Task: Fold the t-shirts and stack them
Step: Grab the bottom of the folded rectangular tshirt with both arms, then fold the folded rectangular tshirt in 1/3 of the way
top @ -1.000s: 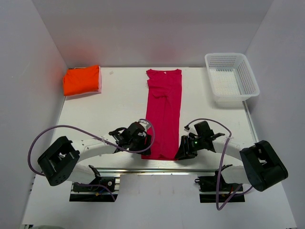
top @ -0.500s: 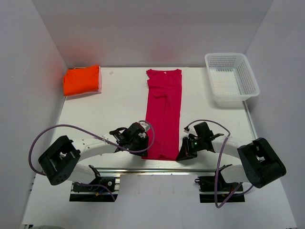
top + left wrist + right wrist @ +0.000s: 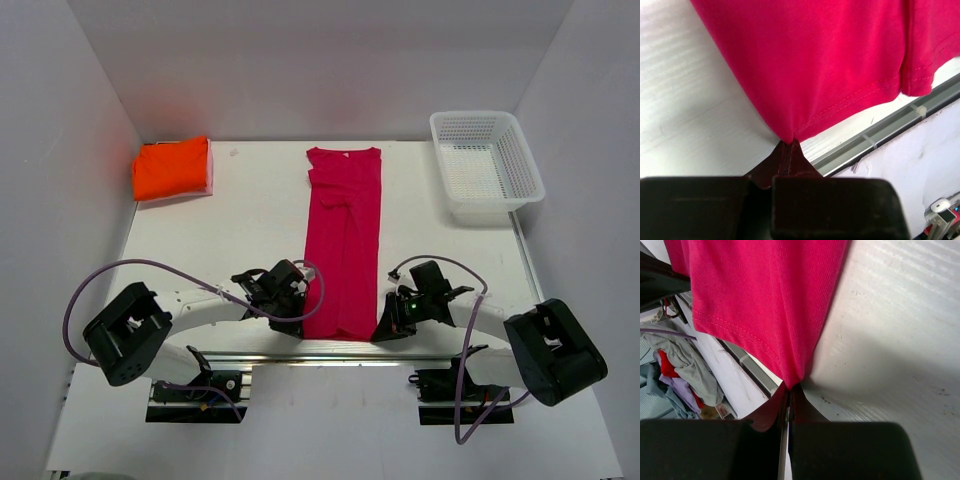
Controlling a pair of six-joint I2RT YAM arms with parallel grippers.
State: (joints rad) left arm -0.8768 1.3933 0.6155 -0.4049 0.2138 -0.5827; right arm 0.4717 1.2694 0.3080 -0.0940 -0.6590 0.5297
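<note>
I watched both jaws close in the last second, so the left gripper [image 3: 788, 145] and right gripper [image 3: 790, 388] each pinched, seemingly, a near hem corner of the magenta t-shirt [image 3: 345, 240] lying flat on the table [image 3: 240, 230], ready for folding; the orange t-shirt [image 3: 172, 168] sat folded far-left.

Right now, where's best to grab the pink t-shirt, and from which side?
Its two near hem corners, approached from the near edge of the table. The magenta t-shirt lies as a long strip, hem nearest that edge, so they should lift freely. The left end effector and right end effector are shut on them.
</note>
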